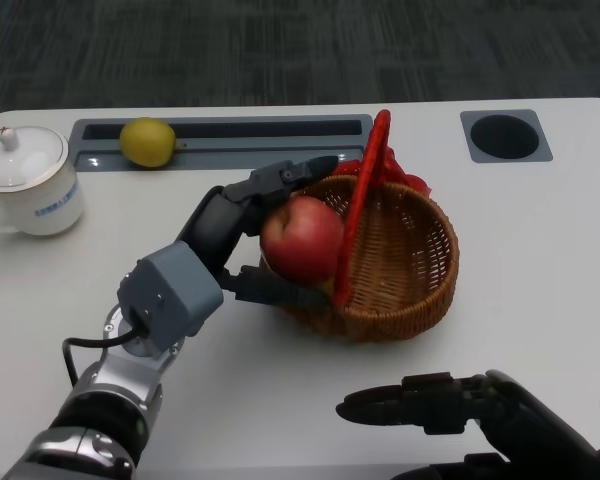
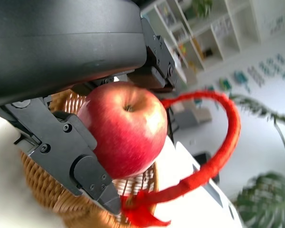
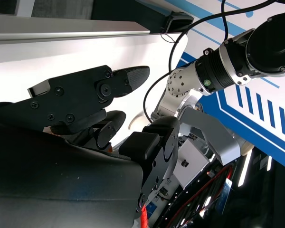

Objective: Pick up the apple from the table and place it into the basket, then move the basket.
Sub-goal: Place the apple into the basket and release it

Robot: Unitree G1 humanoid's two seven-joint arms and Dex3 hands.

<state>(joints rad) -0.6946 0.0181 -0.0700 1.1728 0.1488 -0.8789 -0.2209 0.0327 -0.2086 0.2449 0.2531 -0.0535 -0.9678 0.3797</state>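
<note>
A: Apple [image 1: 302, 238] status?

B: Held in the left hand [image 1: 265, 235]. Fingers [image 1: 295, 172] run over its far side, another one under its near side, clamped on it. It's off the table, at the left rim of the basket [image 1: 420, 290], just left of the red handle [image 1: 363, 205]. Part of it overlaps the rim, not down inside.

A: Wrist cam agrees?

B: Yes. Left wrist view has the apple [image 2: 123, 128] stem side to the camera, black fingers [image 2: 76, 156] pressed on it from both sides, wicker basket [image 2: 47, 185] behind and below, red handle [image 2: 218, 156] arcing past it.

A: Basket position?

B: Upright on the white table [image 1: 540, 230], right of centre. Something red sits at its far rim by the handle base, can't tell what.

A: Right hand?

B: Right hand [image 1: 430, 400] is at the near edge, low, nothing in it. Fingers stretched out toward the left, spread well apart. Right wrist view shows its fingers [image 3: 99, 90] extended with a wide gap between them, gripping nothing. Well apart from the basket.

A: Anything else on the table?

B: Yellow fruit [image 1: 147, 141] in the far tray slot. White lidded cup [image 1: 28, 180] far left. Round hole [image 1: 504, 136] far right.
</note>
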